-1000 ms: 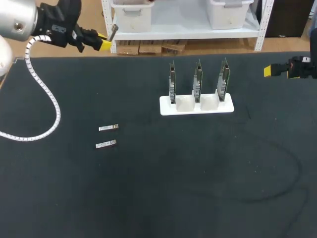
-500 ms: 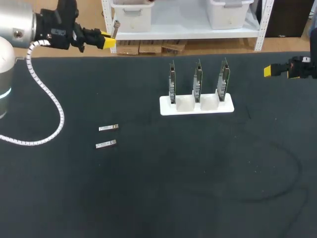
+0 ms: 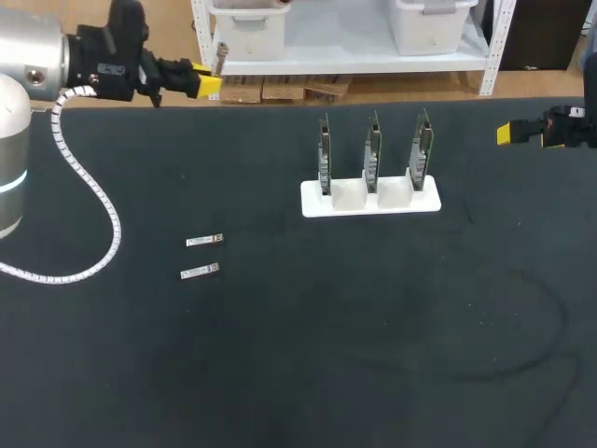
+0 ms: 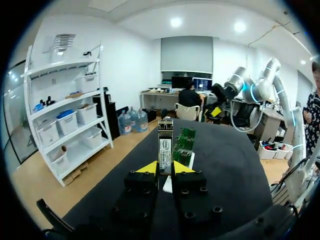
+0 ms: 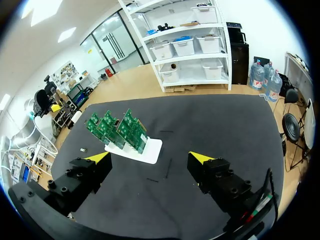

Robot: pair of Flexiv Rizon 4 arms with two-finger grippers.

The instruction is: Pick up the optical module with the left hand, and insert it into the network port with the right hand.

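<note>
Black-covered table [image 3: 280, 373] with a faint looping line [image 3: 563, 322] on it.

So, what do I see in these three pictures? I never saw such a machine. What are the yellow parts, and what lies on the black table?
Two robot arms stand at a black table. One picture looks down from above; the other two come from cameras on each wrist. The yellow parts are fingertips. The left gripper is shut on a small optical module, held in the air. The right gripper is open, empty. On the table: a white stand with three upright circuit boards, and two loose modules.
</note>
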